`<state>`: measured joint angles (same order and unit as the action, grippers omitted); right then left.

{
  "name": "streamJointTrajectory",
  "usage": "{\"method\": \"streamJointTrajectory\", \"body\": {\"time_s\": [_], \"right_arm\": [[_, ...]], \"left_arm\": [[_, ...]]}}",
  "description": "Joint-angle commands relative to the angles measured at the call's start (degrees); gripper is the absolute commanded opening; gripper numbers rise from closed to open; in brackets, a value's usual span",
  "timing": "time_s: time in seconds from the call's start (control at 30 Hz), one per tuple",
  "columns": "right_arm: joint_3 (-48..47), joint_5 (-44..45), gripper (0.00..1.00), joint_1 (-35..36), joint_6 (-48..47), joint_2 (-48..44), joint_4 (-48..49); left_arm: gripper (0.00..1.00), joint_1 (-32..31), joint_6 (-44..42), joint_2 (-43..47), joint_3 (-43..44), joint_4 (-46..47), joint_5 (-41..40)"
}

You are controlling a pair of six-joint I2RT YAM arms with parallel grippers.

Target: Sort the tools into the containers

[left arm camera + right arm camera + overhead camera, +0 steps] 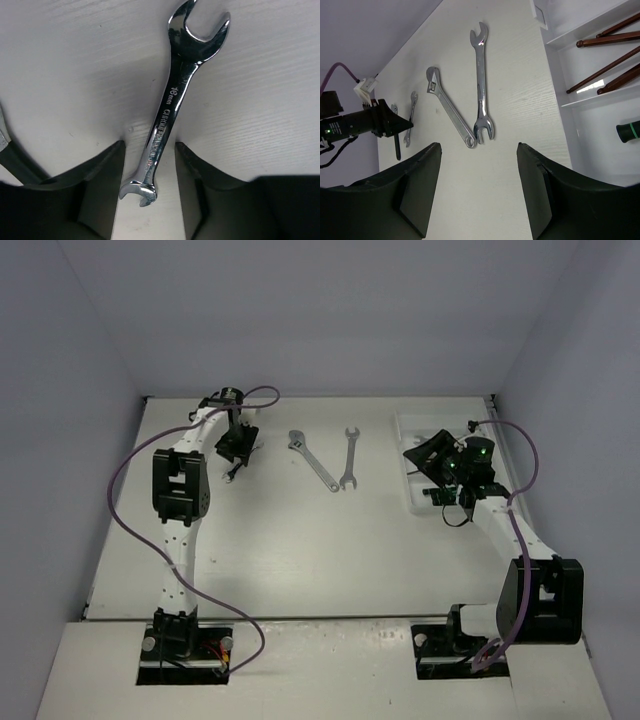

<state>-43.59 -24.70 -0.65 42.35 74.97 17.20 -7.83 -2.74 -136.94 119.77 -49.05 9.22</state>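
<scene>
The left fingers (102, 185) stand partly open astride a small open-end wrench (170, 110) that lies flat on the counter (65, 75), far left. A gap shows on either side of its shank, so nothing is held. The right fingers (417, 192) hang well apart and empty at the white tray (554, 70) on the right. In it, brown hex keys (620, 79) lie in one compartment and a black-and-green screwdriver handle (629, 131) in the next. Between the arms an adjustable wrench (312, 460) and a longer open-end wrench (350, 458) lie on the counter, their near ends close together.
</scene>
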Motion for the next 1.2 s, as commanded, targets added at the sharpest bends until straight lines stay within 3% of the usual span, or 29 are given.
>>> {"method": "streamJointTrajectory", "body": {"time_s": [0.0, 0.13, 0.33, 0.57, 0.8, 1.17], "right_arm": [[-0.91, -1.22, 0.59, 1.86, 0.13, -3.03, 1.44], [-2.15, -2.00, 0.59, 3.49, -0.99, -3.16, 0.33], [-3.98, -1.01, 0.59, 11.90, -4.95, -0.45, -1.20], [-7.00, 2.71, 0.60, 25.71, -7.57, 7.55, -0.39], [-10.01, 1.76, 0.59, 29.90, -5.71, 16.04, 4.40], [-12.58, 6.24, 0.56, 34.49, -3.68, 20.57, 9.03]], "left_arm": [[0.23, -1.76, 0.92, -0.48, -2.49, -1.49, -1.01], [0.00, -3.47, 2.86, -0.44, -4.50, -1.40, 0.98], [0.00, -5.87, 9.93, 3.48, -10.34, 0.04, 7.87], [0.00, -13.04, 21.56, 16.45, -25.73, 13.76, 15.63], [0.00, -15.71, 31.96, 25.53, -35.10, 26.24, 17.68], [0.00, -18.43, 38.16, 32.09, -37.85, 31.06, 18.29]]}}
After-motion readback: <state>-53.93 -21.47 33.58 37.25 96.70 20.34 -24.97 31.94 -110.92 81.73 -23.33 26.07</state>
